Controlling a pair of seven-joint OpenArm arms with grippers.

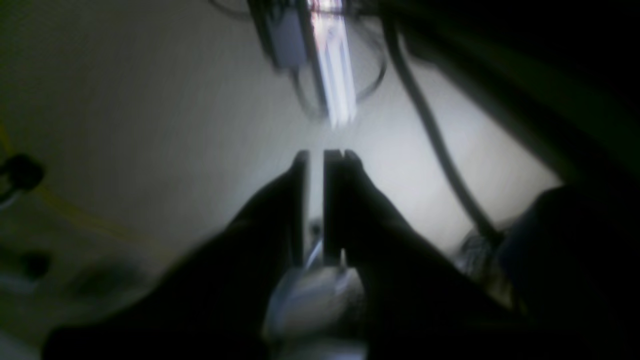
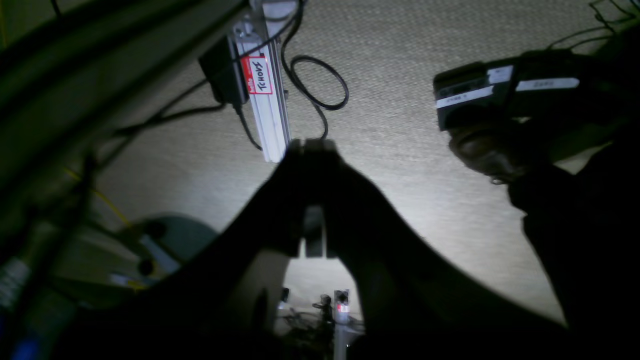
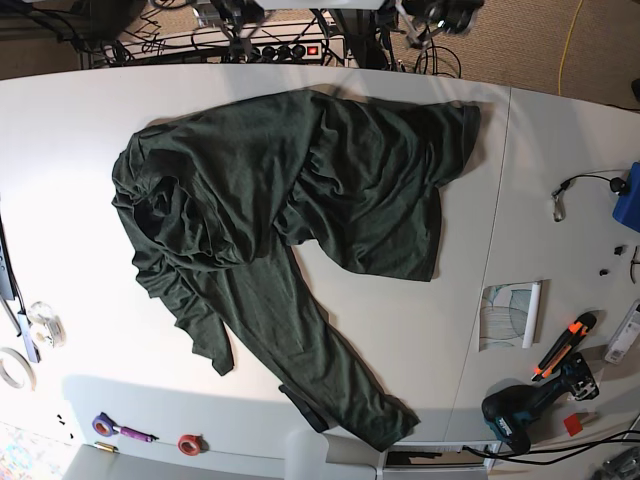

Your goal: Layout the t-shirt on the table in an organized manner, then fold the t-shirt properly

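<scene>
Right gripper closed; crumpled t-shirt reaches the table edge.

the t-shirt is showing as matt, creased green cloth; the table is looking smooth; the floor is reading as rough woven carpet; the rail is gleaming like metal.

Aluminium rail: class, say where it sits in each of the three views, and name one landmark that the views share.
Left wrist: the aluminium rail is at top centre, blurred.
Right wrist: the rail is at upper left of centre, bearing a red label.
Base: at the top edge, behind the table.
Shared landmark: the looped black cable beside the rail, seen in both wrist views only.
</scene>
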